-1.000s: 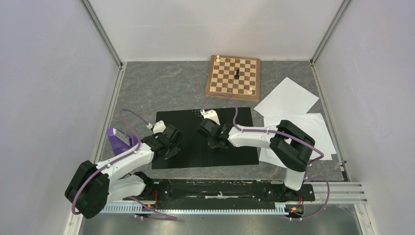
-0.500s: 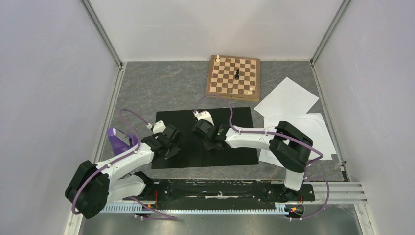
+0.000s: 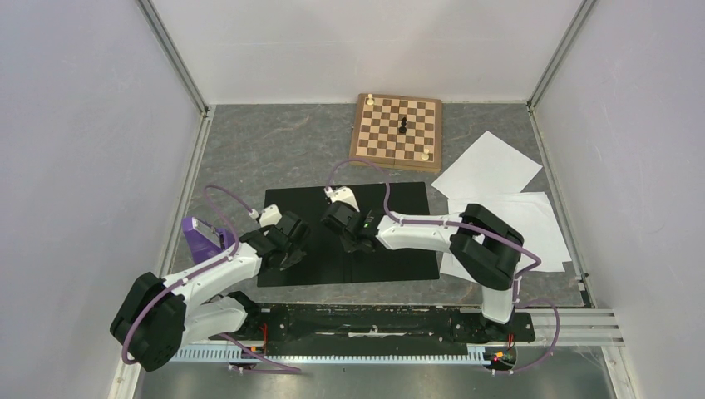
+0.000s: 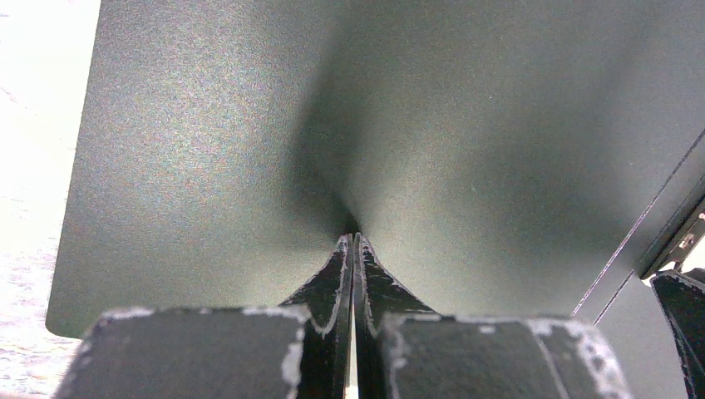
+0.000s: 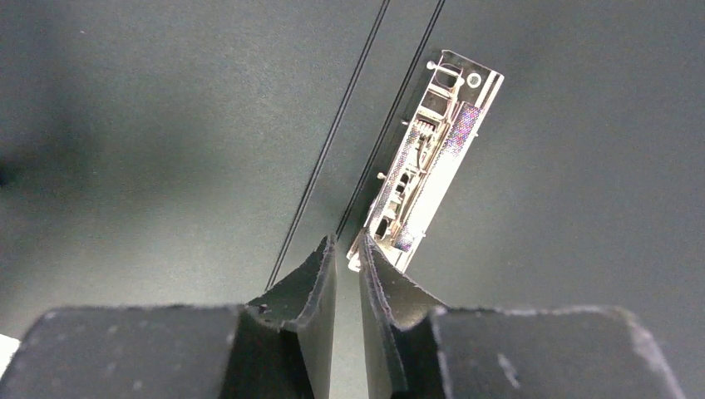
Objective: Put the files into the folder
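Two end effectors sit low over your folder (image 3: 411, 262), which lies open, black side up, on the bench (image 3: 274, 158). Your left end effector (image 4: 352, 237) is closed tight and empty, its tips down on the folder's left leaf. Your right end effector (image 5: 347, 241) shows only a slit between its fingers and grips nothing, tips at the metal clip (image 5: 428, 162). The sheets (image 3: 486, 166) lie right of the folder.
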Available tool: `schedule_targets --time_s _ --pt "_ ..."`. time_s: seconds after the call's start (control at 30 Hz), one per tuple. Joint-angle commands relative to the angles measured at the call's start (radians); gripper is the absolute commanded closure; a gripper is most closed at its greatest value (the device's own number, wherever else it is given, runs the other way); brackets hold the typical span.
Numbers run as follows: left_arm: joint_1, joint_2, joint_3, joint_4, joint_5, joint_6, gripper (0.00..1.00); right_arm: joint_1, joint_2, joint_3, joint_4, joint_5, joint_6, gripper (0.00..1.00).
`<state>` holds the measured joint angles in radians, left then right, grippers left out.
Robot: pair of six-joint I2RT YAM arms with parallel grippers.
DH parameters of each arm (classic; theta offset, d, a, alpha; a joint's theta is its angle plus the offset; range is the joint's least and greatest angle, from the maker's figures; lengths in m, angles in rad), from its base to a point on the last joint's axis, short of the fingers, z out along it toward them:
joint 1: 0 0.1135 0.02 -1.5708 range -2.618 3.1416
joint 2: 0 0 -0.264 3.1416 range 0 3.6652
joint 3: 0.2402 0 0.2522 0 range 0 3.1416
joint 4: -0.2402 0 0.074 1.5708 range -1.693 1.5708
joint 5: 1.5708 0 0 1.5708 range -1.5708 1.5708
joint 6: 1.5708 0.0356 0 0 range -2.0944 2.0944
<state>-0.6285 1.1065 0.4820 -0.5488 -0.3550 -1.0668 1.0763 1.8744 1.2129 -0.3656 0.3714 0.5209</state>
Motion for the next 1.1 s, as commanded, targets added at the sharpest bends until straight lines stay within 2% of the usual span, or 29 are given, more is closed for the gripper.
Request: schedule_targets --time_s 0.0,0.7,1.07 --pt "0.004 0.024 -0.006 -0.045 -0.040 -0.056 0.98 0.006 0.023 0.030 -0.025 0.039 -0.010 0.82" --pt "0.004 0.034 -0.004 -0.046 -0.045 -0.059 0.98 0.023 0.021 0.029 -0.103 0.118 0.002 0.85" --pt "0.005 0.037 -0.003 -0.048 -0.050 -0.064 0.98 0.029 0.043 0.031 -0.092 0.100 -0.007 0.85"
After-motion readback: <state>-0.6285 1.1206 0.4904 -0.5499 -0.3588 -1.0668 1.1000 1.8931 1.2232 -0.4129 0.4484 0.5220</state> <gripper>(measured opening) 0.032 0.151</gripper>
